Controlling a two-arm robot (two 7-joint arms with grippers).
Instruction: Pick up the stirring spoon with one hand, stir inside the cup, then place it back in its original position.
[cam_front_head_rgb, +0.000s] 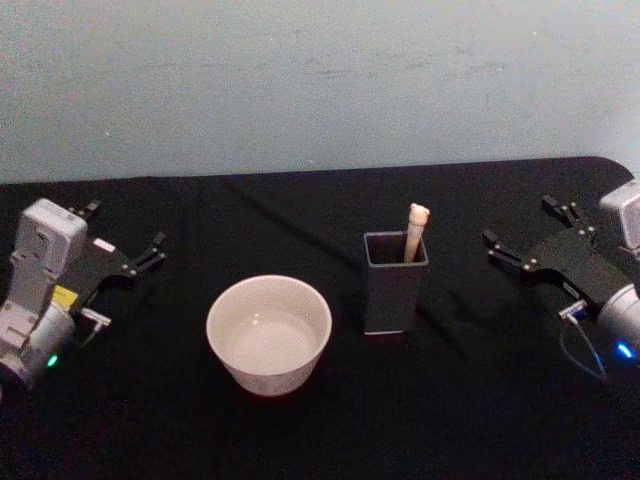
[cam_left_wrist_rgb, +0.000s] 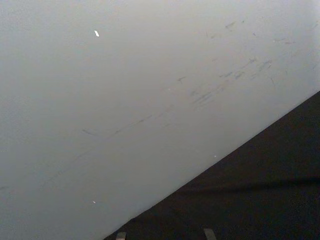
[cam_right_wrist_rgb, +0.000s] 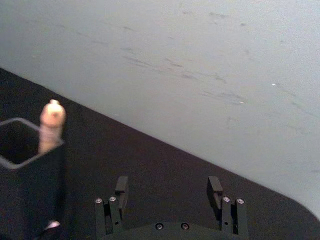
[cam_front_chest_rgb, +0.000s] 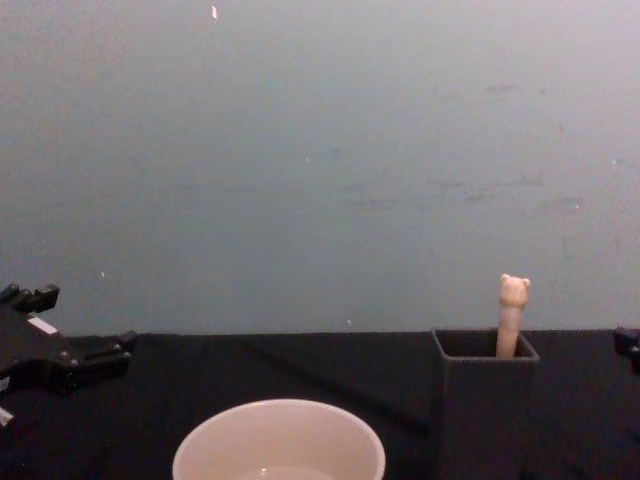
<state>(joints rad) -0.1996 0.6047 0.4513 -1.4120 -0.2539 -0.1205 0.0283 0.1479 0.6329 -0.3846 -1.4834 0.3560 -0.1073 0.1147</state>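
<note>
Nothing is picked up yet, so this looks like the very start, and the first job is to get the spoon (cam_front_head_rgb: 416, 230). The spoon stands in the dark holder (cam_front_head_rgb: 395, 295). Its bowl end is down inside where I cannot see it. Just the beige handle with the little bear head pokes out, leaning at the holder's 1 o'clock corner. The holder sits on the black table (cam_front_head_rgb: 300, 210), near the cup (cam_front_head_rgb: 268, 335) but not touching it, at about the cup's 2 o'clock. The cup is round and wide, and it looks empty to me, though I cannot be sure. The right gripper (cam_front_head_rgb: 520, 222) is on the move at the holder's 3 o'clock, a little way off. Its jaws are apart and hold nothing. The left gripper (cam_front_head_rgb: 123, 228) sits far over at the cup's 9 o'clock, jaws apart too, and it looks parked. The right gripper is closer to the spoon, so I think it should go. It needs to slide toward 9 o'clock and get above the holder. Then it can come down around the thin handle just under the bear head and pinch softly. After that it should lift straight up, so the bowl clears the walls and the holder does not tip.
</note>
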